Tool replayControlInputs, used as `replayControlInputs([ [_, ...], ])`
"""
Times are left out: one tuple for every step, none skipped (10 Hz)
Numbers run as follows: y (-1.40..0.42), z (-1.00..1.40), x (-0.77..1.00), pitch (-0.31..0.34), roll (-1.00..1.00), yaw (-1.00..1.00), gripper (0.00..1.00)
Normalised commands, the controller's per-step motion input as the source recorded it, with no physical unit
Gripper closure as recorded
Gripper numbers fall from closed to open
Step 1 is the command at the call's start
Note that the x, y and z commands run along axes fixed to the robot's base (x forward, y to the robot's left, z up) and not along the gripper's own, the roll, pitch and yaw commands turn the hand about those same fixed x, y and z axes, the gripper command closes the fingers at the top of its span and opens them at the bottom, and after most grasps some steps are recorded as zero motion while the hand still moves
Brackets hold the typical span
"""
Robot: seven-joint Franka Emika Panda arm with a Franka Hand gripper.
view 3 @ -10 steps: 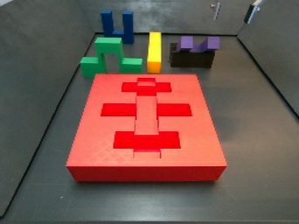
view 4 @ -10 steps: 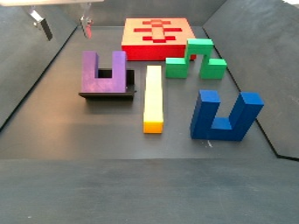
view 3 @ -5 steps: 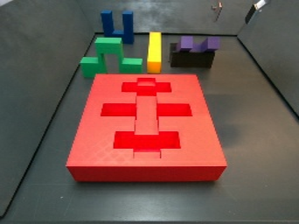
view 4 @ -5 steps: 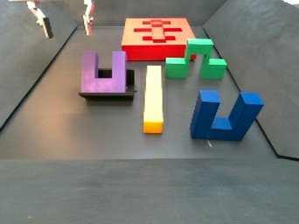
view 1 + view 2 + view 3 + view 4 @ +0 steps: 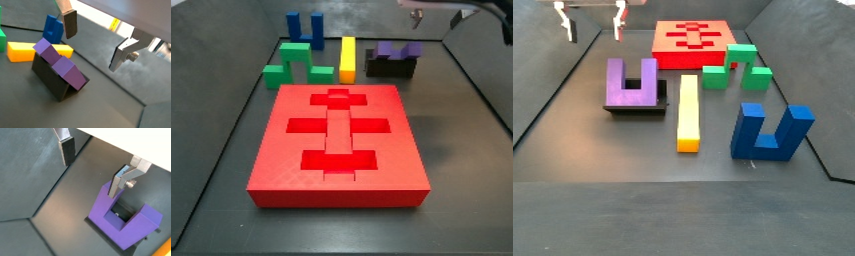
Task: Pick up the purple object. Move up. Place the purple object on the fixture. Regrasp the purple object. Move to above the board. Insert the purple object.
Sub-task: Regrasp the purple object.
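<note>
The purple object [image 5: 398, 49] lies on the fixture [image 5: 390, 69] at the back right, beyond the red board [image 5: 338, 140]. It is a violet U-block and also shows in a side view [image 5: 631, 85], on the dark fixture [image 5: 640, 109]. My gripper [image 5: 592, 22] hangs open and empty in the air above and behind it, touching nothing, and also shows at the edge of a side view [image 5: 436, 10]. Both wrist views show the purple object [image 5: 61, 67] [image 5: 127, 220] below the open gripper [image 5: 93, 42] [image 5: 93, 168], with only wall or floor between the fingers. The fixture [image 5: 50, 82] shows under it.
A yellow bar [image 5: 688, 112] lies beside the fixture. A blue two-pronged block [image 5: 771, 132] and a green arch block [image 5: 731, 68] stand further along. The board [image 5: 694, 42] lies past them. Dark walls enclose the floor.
The open gripper has shifted slightly above the purple object, and more of its body shows now. The purple object stays on the fixture.
</note>
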Motion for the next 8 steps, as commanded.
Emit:
replayControlInputs([
  [-0.19, -0.02, 0.00, 0.000, 1.00, 0.04, 0.00],
  [-0.16, -0.05, 0.04, 0.014, 0.83, 0.03, 0.00],
  [-0.09, -0.11, 0.09, 0.043, 0.57, 0.04, 0.00],
  [0.00, 0.00, 0.01, 0.054, 0.00, 0.00, 0.00],
  [0.00, 0.00, 0.00, -0.009, 0.00, 0.00, 0.00],
  [0.00, -0.18, 0.00, 0.000, 0.04, 0.01, 0.00],
  [0.00, -0.32, -0.03, 0.060, 0.00, 0.14, 0.00],
  [0.00, -0.37, 0.00, 0.114, 0.04, 0.17, 0.00],
])
